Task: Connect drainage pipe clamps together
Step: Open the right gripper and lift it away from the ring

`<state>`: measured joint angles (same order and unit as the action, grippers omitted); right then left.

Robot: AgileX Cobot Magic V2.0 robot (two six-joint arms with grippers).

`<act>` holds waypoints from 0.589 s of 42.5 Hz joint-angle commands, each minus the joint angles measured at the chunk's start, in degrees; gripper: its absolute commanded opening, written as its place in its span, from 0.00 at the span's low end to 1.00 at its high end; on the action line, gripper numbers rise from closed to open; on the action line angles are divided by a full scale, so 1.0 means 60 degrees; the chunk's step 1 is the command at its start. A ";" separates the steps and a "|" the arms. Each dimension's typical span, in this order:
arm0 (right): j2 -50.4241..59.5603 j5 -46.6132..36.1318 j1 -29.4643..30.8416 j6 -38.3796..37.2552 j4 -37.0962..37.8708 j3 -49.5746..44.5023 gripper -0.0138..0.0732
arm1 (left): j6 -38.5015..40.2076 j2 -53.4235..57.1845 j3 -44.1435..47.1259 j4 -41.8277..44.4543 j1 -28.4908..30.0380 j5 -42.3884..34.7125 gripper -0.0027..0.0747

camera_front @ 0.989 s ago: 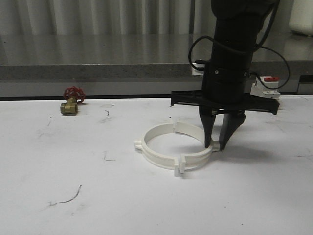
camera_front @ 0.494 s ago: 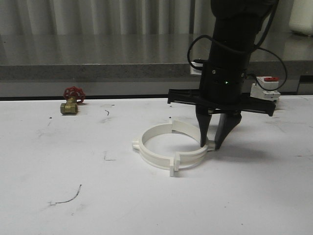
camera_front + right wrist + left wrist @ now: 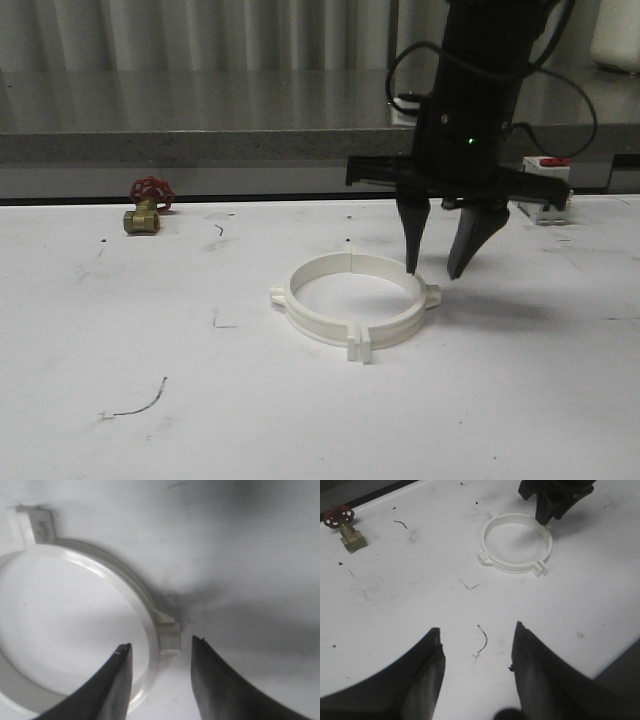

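Clamps [image 3: 354, 304] (joined as a ring) lie on the table; right claw [image 3: 441, 272] gapes empty just above their right edge.

White scuffed table [image 3: 120, 340], grey speckled counter ledge [image 3: 200, 145] behind, pale vertical curtain folds [image 3: 200, 35], dim even light
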<state>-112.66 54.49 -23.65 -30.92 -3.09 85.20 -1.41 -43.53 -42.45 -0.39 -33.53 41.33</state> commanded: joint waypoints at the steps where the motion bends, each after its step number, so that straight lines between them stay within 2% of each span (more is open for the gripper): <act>1: 0.1337 0.0261 0.0022 0.0942 0.0378 0.0319 0.53 | 0.0026 0.0040 -0.0257 -0.0087 -0.0039 -0.0642 0.44; 6: 0.2524 0.0781 0.0022 0.2714 0.0515 0.0319 0.53 | 0.0026 0.0040 -0.0257 -0.0087 -0.0039 -0.0642 0.44; 11: 0.3813 0.1060 0.0022 0.3697 0.0775 0.0266 0.53 | 0.0026 0.0040 -0.0257 -0.0087 -0.0039 -0.0642 0.44; 17: 0.5662 0.1098 0.0022 0.4340 0.0779 -0.0293 0.53 | 0.0026 0.0040 -0.0257 -0.0087 -0.0039 -0.0642 0.44; 25: 0.8114 0.0987 0.0022 0.4561 0.0820 -0.1689 0.53 | 0.0026 0.0040 -0.0257 -0.0087 -0.0039 -0.0642 0.44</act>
<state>-71.28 62.47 -23.65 -4.88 0.77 77.40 -1.41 -43.53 -42.45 -0.39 -33.53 41.33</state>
